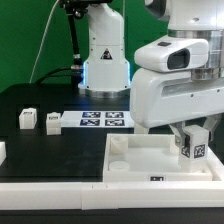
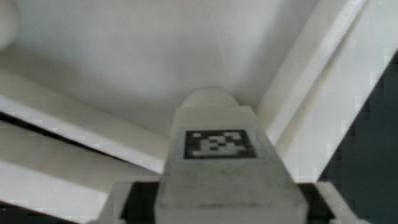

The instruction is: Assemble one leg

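My gripper [image 1: 190, 138] is shut on a leg [image 1: 193, 147], a small white block with a black-and-white tag, and holds it upright in the near right part of the large white square piece [image 1: 140, 158]. In the wrist view the held leg [image 2: 217, 150] fills the lower middle, tag facing the camera, its rounded end pointing at the white piece's surface [image 2: 125, 60] near a raised rim. Two more legs [image 1: 27, 119] [image 1: 52, 122] lie on the black table at the exterior view's left.
The marker board [image 1: 95, 120] with several tags lies on the table behind the white piece. A white part [image 1: 2, 152] pokes in at the exterior view's left edge. The robot base [image 1: 103, 55] stands at the back. A white frame edge [image 1: 60, 195] runs along the front.
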`<state>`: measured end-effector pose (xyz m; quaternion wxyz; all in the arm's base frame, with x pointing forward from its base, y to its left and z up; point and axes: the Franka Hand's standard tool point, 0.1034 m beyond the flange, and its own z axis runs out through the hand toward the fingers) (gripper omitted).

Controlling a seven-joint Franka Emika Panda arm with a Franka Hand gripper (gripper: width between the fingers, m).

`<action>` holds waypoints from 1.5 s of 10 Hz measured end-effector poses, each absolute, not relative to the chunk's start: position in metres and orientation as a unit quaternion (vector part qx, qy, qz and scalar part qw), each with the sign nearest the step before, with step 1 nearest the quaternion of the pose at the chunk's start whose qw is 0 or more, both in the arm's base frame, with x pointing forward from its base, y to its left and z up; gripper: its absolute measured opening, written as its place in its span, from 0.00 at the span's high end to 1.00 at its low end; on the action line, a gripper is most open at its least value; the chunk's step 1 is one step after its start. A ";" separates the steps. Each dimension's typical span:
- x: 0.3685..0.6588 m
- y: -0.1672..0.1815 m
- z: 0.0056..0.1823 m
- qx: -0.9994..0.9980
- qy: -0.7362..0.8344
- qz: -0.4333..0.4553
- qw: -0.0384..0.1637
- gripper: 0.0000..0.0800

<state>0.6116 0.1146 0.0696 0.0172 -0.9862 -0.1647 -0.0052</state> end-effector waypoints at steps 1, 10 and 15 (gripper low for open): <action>0.611 0.117 0.070 -0.997 -0.072 -0.007 0.021 0.64; 0.608 0.080 0.071 -0.898 0.439 -0.006 -0.027 0.61; 0.607 0.078 0.070 -0.896 0.442 -0.006 -0.030 0.20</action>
